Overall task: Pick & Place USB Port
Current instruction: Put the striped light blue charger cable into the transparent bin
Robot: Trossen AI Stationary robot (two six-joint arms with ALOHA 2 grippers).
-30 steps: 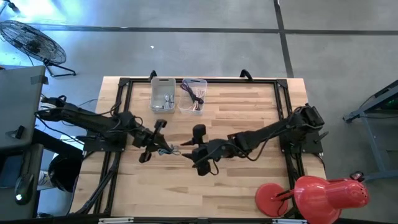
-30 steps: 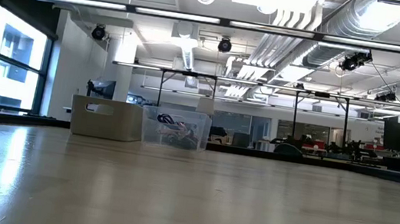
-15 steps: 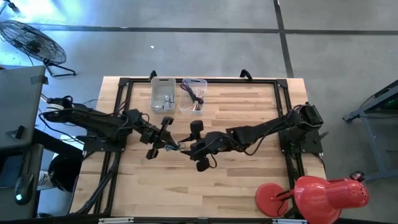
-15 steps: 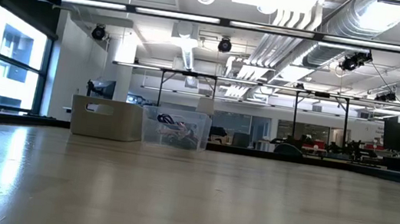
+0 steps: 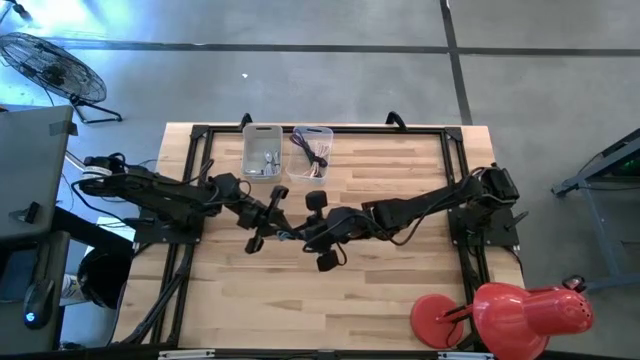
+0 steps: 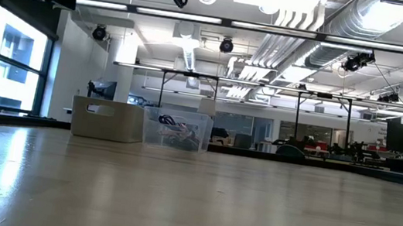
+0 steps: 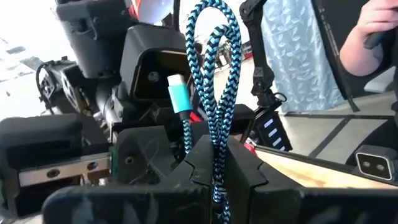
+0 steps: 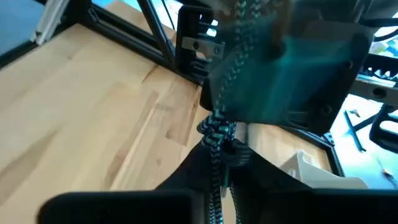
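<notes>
A blue-and-black braided USB cable (image 7: 212, 68) with a teal plug (image 7: 178, 93) hangs above the middle of the table, between my two grippers. My left gripper (image 5: 268, 222) is shut on it, and the cable loops up past the fingers. My right gripper (image 5: 303, 235) faces the left one from the table's right side and is shut on the same cable (image 8: 216, 127). In the high view only a short stretch of the cable (image 5: 286, 236) shows between the two. My left gripper pinches a doubled stretch of the cable (image 7: 215, 154) between its two fingers, below the loop. The loop and the teal plug stick out beyond the fingertips, clear of the table. My right gripper pinches a bunched stretch of the cable (image 8: 216, 134) between its two fingers, coming from the table's right. The cable runs on from there to the left gripper.
A white bin (image 5: 261, 152) and a clear bin (image 5: 311, 152) with cords in it stand side by side at the table's far edge. A red lamp (image 5: 520, 310) sits at the near right corner. Bare wood (image 5: 400, 290) lies in front of both arms.
My left gripper has carried the cable toward the table's right and a little toward the far edge. My right gripper has barely moved and has closed on the cable.
</notes>
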